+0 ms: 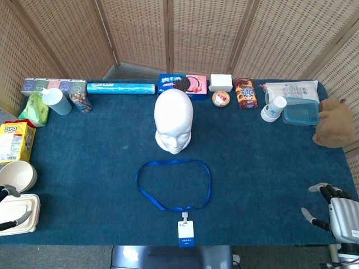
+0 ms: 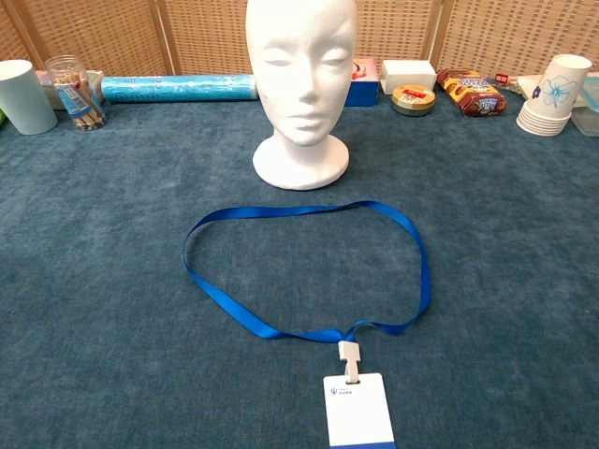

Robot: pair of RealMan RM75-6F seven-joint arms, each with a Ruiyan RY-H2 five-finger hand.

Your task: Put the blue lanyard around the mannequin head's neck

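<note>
Blue lanyard [image 2: 281, 327] before mannequin head [image 2: 301, 65]

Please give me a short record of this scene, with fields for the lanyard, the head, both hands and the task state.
lanyard: blue lanyard lies flat in an open loop on the blue tablecloth, white badge at the near end
head: mannequin head upright, just behind the loop, facing the robot
left hand: left hand at the near left edge, mostly out of frame
right hand: right hand at the near right corner, holding nothing
task state: not started

Blue-carpeted table [image 1: 84, 168] — mannequin head [image 1: 174, 120], blue lanyard [image 1: 173, 185], snacks [image 1: 247, 92]
</note>
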